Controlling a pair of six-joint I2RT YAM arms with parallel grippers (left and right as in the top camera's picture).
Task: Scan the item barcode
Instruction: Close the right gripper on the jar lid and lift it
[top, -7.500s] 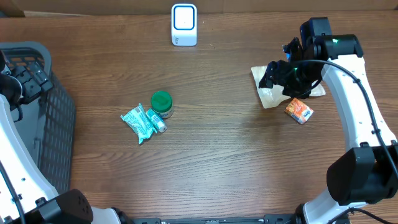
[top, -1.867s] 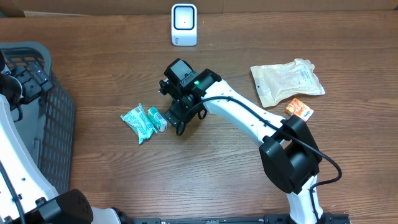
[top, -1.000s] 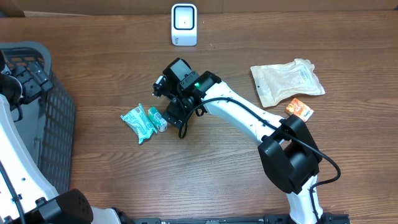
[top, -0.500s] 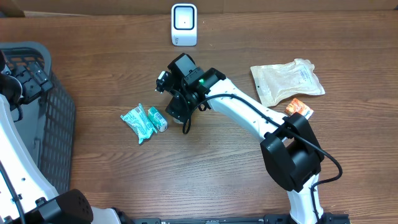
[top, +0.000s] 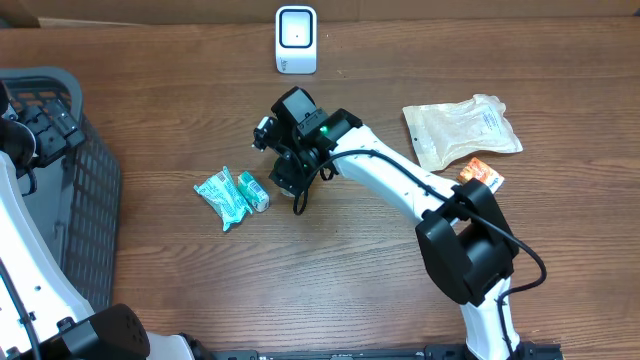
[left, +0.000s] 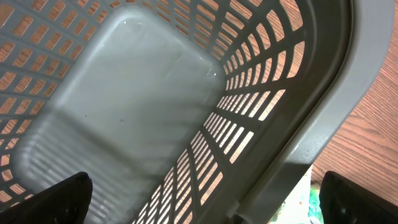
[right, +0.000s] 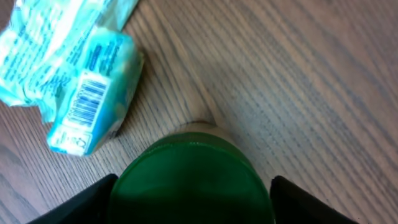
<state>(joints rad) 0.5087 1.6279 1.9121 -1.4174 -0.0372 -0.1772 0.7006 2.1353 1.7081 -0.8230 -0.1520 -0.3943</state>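
The right hand (top: 288, 178) hung straight over the round green plastic jar lid (right: 189, 183), one finger (right: 74, 202) on either side at a middling spread; whether they pressed on it could not be told. Just beyond the lid a small teal barcoded packet (right: 93, 99) lay label-up, touching a crumpled teal wrapper (right: 50, 37) on the brown wooden bench (right: 298, 81). Farther from that hand stood the white box-shaped scanner (top: 296, 40), and back along its arm lay a pale plastic pouch (top: 462, 128) and a small orange packet (top: 482, 178). The left hand (left: 199, 205), spread wide and holding nothing, hovered over the grey slatted plastic basket (left: 323, 124).
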